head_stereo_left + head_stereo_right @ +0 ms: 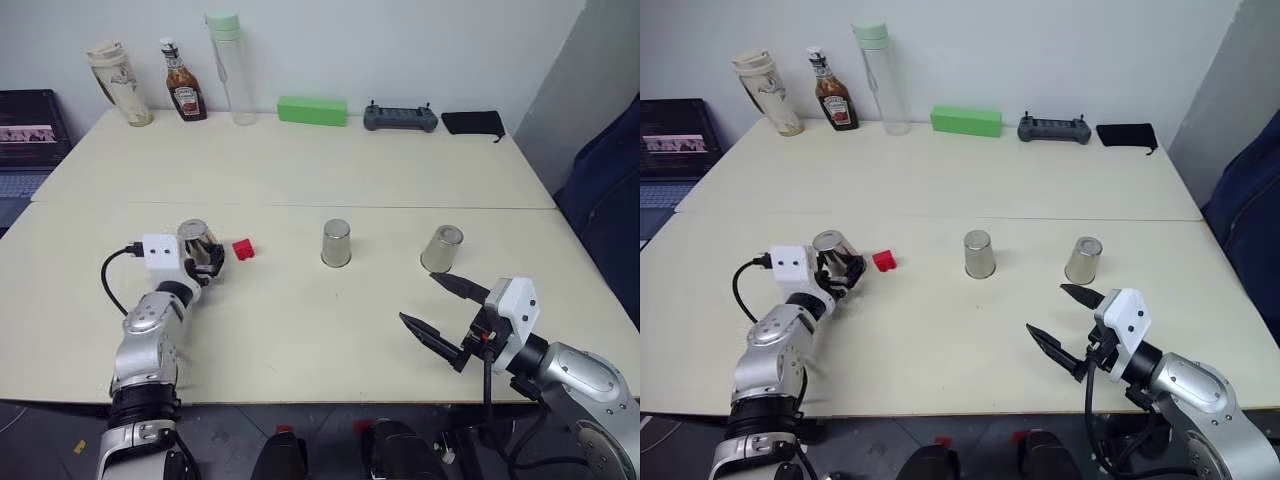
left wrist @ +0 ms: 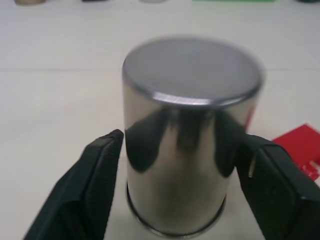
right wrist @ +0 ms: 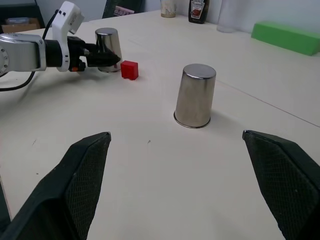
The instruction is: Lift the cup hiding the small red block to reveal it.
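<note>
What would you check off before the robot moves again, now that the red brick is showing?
1. Small red block uncovered on the table: ok.
2. Cup upside down on the table beside the block: ok.
3. Left gripper fingers off the cup: cannot tell; they flank it closely.
4. Right gripper open, holding nothing: ok.
5. Other two cups standing undisturbed: ok.

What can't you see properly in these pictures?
- Whether anything sits under the middle cup or the right cup: both stand upside down on the table.
- Red block, left wrist view: cut off by the picture's edge and partly behind a finger.
</note>
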